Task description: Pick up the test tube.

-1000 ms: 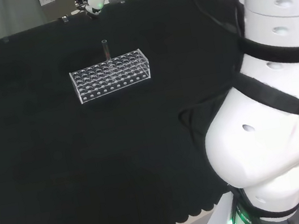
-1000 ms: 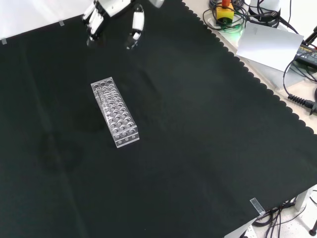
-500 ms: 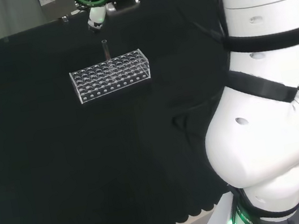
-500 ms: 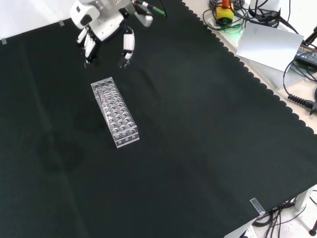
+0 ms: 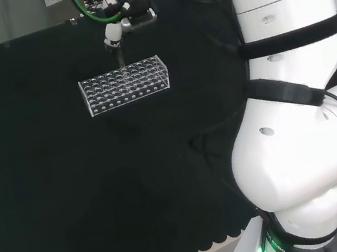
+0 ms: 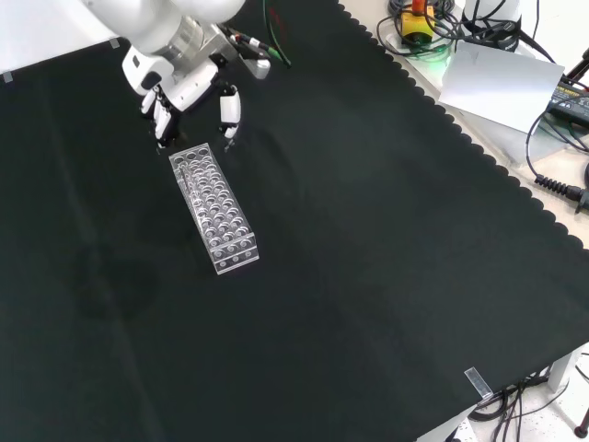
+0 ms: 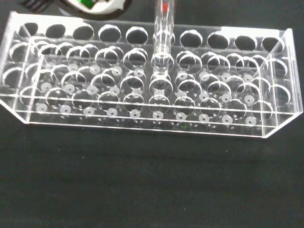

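hand (image 6: 184, 78) hovers with fingers spread over the clear rack (image 6: 213, 208), whose unlabelled test tube (image 7: 161, 35) stands upright.

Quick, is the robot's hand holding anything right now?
Black and white hand: open, holding nothing, above the clear plastic test tube rack.

black cloth (image 6: 368, 239) with scalloped edge, clear colourless rack (image 6: 213, 209) with rows of round holes, clear test tube (image 7: 162, 33) with small red mark near its top, black and white hand (image 6: 189, 78), white arm links (image 5: 302, 110) with black bands
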Motion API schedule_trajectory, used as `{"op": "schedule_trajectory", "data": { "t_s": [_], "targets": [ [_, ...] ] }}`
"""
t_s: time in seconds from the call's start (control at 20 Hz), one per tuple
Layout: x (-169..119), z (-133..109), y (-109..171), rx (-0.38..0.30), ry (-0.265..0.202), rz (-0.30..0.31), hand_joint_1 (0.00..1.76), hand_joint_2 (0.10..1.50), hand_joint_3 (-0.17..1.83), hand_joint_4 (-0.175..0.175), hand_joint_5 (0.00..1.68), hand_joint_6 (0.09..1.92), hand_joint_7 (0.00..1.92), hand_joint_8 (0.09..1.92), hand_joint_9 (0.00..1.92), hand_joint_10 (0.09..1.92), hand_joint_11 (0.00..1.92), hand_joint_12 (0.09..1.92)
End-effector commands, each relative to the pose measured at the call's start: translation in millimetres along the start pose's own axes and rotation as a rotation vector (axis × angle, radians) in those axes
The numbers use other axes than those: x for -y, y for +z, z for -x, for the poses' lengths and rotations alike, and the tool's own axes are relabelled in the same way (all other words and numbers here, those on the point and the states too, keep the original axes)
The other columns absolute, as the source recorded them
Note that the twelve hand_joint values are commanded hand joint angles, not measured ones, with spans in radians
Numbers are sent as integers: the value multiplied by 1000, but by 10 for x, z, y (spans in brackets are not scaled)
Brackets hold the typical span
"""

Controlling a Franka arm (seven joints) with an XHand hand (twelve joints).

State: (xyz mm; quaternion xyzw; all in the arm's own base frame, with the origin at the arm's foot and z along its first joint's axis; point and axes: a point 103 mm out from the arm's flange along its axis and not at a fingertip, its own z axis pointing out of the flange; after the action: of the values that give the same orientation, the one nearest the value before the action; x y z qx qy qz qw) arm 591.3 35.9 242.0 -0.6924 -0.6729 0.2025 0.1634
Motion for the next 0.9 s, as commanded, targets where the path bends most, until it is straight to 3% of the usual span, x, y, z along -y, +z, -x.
{"op": "schedule_trajectory", "data": {
  "t_s": [0.05, 0.45, 0.9],
  "targets": [
    [-162, -42, 144, 40, 1, -40, 866, 740, 526, -164, 409, 604, 687, 882, 636, 814, 259, 1508],
    [-295, -124, 284, 88, -3, -76, 875, 737, 529, -163, 410, 621, 690, 885, 634, 814, 258, 1509],
    [-333, -119, 326, 70, 12, -45, 902, 724, 542, -166, 440, 661, 769, 885, 656, 809, 270, 1500]
  ]
}}
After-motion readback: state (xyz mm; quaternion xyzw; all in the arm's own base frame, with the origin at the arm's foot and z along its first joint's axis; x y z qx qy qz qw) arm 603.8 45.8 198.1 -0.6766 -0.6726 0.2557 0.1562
